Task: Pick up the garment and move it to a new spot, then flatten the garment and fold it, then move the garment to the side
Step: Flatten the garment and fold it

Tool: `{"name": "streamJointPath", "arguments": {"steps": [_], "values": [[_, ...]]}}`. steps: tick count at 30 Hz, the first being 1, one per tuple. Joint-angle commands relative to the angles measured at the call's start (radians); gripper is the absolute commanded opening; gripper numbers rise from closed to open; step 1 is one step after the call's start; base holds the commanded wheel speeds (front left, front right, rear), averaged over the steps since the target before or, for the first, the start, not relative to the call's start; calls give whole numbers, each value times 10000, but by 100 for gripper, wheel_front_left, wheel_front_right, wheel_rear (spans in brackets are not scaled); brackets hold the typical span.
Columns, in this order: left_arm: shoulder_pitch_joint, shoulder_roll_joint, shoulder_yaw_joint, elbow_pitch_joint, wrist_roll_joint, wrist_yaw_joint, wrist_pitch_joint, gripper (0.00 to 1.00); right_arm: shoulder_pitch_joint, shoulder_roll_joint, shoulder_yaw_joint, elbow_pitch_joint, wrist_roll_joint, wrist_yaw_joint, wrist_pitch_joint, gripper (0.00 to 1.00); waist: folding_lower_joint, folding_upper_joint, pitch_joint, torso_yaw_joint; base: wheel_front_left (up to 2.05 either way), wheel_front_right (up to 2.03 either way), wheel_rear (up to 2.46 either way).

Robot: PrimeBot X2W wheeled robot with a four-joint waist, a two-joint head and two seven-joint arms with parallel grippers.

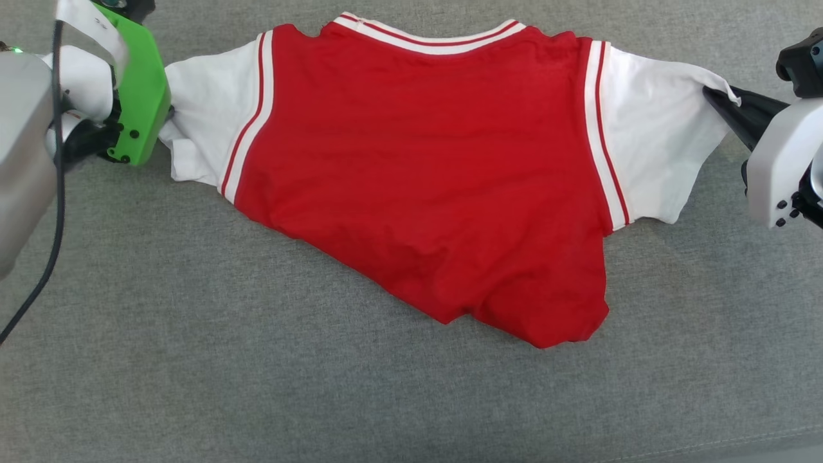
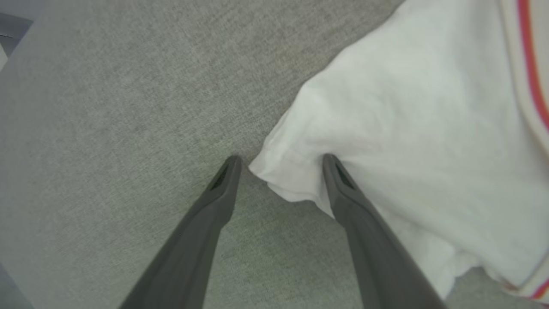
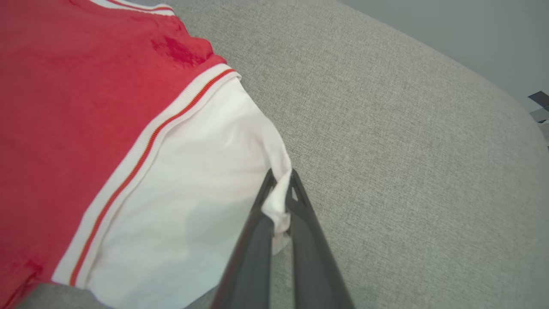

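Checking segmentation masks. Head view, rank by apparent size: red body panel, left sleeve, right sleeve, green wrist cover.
1. red body panel
2. right sleeve
3. left sleeve and green wrist cover look alike; the cover sits nearer the camera, so unranked.

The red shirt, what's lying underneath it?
A grey fabric surface shows all around the red shirt, so it seems to lie straight on that. Anything directly beneath, and the shirt's underside, is covered by the cloth and cannot be seen.

Bright, even light, barely any shadow on the grey woven fabric surface (image 1: 193, 360). Head view's sharp; wrist views blur and stretch near the edges.
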Motion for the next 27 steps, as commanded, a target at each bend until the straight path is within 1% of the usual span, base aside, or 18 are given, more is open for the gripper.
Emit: {"name": "streamJointPath", "arguments": {"steps": [1, 4, 5, 6, 10, 15, 18, 22, 23, 27], "values": [[167, 3, -92, 146, -206, -27, 137, 100, -160, 45, 52, -49, -52, -7, -102, 0, 0, -1, 114, -51, 0, 0, 0], [305, -85, -127, 201, -355, -27, 293, 100, -200, 31, 103, -55, -27, -7, -154, 0, 0, -1, 179, -43, 0, 0, 0], [363, -100, -151, 153, -382, -28, 373, 74, -214, 20, 122, -48, -12, -7, -169, 0, 0, -1, 191, -37, 0, 0, 0], [394, -97, -168, 118, -365, -28, 399, 0, -225, 14, 138, -39, -2, -7, -184, 0, 0, -1, 194, -30, 0, 0, 0], [474, -65, -221, -10, -249, -28, 251, 0, -270, -5, 193, -8, 31, -7, -356, 0, 0, -1, 97, 37, 0, 0, 0], [293, -84, -226, -42, -16, -28, -698, 0, -288, -34, 134, 96, -20, -7, -722, 0, 0, -1, -321, 225, 0, 0, 0], [151, -128, -210, -103, 256, -28, -1641, 0, -232, -15, 11, 230, 64, -7, -1003, 0, 0, -1, -715, 378, 0, 0, 0], [-28, -242, -76, -281, 705, -27, -3353, 0, -115, -114, -222, 384, 131, -7, -1362, 0, 0, -1, -1333, 649, 0, 0, 0], [-40, -263, -68, -314, 796, -27, -3638, 0, -85, -127, -289, 412, 154, -7, -1440, 0, 0, -1, -1473, 710, 0, 0, 0], [-138, -254, 48, -577, 1224, 109, -4936, 0, 11, -213, -528, 463, 126, -7, -1739, 0, 0, -1, -2062, 931, 0, 0, 0]]}}
